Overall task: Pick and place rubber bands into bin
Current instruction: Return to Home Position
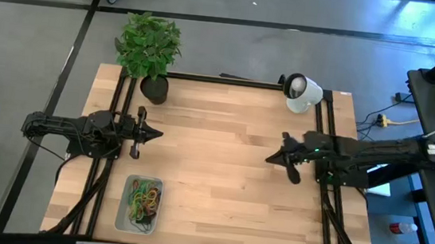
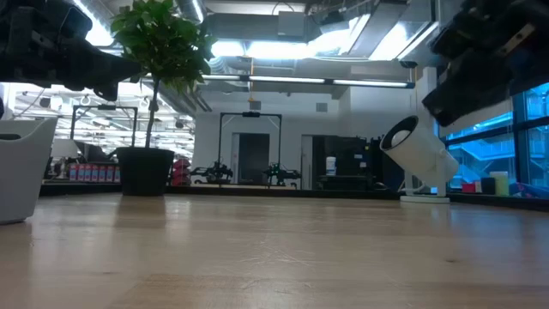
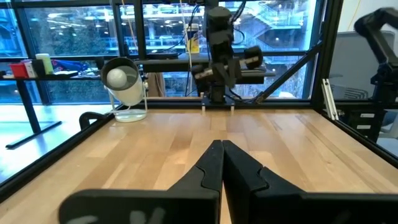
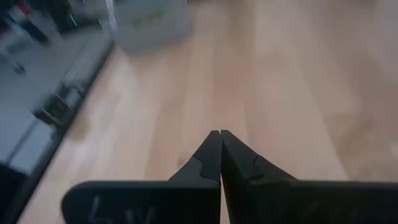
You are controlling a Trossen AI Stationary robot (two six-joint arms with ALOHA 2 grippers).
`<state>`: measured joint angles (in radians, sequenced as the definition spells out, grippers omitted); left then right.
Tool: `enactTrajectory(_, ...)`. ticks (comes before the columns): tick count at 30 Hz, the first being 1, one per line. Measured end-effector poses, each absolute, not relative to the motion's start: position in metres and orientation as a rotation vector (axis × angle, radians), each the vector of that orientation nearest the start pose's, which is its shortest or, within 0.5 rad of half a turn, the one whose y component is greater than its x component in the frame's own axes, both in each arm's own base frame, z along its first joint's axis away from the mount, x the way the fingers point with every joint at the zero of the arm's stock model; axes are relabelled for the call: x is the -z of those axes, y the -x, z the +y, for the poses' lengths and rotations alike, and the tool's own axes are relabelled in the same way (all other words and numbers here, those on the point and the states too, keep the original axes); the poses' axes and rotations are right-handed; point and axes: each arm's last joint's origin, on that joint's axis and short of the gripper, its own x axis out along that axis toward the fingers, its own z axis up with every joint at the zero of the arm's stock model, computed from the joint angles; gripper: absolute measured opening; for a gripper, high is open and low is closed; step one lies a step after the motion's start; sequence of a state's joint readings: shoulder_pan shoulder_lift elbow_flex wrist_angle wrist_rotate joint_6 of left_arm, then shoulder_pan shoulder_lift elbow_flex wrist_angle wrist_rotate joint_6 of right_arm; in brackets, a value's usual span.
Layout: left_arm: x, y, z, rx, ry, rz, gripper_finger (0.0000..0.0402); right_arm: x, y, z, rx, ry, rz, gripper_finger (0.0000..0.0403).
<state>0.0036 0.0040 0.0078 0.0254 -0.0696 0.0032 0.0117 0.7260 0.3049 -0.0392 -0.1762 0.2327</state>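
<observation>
Left gripper (image 1: 157,135): I see it pinched closed, empty, left side
Right gripper (image 1: 271,159): closed too, empty, right side
Rubber bands (image 1: 144,199): heaped in bin (image 1: 122,209), near left

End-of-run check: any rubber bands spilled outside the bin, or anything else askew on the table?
Nothing stands out. The rubber bands lie heaped inside the bin, with none visible on the table. The left hand and right hand are both shut, empty, near its opposite sides. The potted plant stands upright.
</observation>
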Motion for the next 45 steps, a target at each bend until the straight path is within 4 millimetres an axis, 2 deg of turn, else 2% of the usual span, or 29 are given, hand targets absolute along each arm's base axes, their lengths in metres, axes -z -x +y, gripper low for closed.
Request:
enactTrajectory(6,-0.168,-0.097,0.002,-0.073,-0.002,-0.029,0.0002,-0.194,-0.132,0.003,-0.138,-0.229,0.277,0.0001)
enactTrajectory(11,-0.168,-0.097,0.002,-0.074,-0.002,-0.029,0.0002,-0.181,-0.118,0.003,-0.146,-0.223,0.191,0.0001)
enactTrajectory(17,-0.168,-0.097,0.002,-0.074,-0.002,-0.029,0.0002,-0.169,-0.111,0.002,-0.144,-0.289,0.017,0.0001)
enactTrajectory(25,-0.168,-0.097,0.002,-0.074,-0.002,-0.029,0.0002,-0.169,-0.108,-0.002,0.000,-0.309,-0.011,0.0000)
enactTrajectory(28,-0.168,-0.097,0.002,-0.074,-0.002,-0.029,0.0002,-0.166,-0.108,-0.002,0.005,-0.284,0.014,0.0000)
enactTrajectory(31,-0.168,-0.097,0.002,-0.074,-0.002,-0.029,0.0002,-0.163,-0.108,-0.002,0.010,-0.331,0.042,0.0000)
enactTrajectory(40,-0.168,-0.097,0.002,-0.074,-0.003,-0.029,0.0002,-0.170,-0.103,-0.002,0.003,-0.332,-0.027,0.0000)
enactTrajectory(45,-0.168,-0.097,0.002,-0.074,-0.002,-0.029,0.0002,-0.163,-0.102,-0.001,-0.007,-0.336,0.042,0.0005)
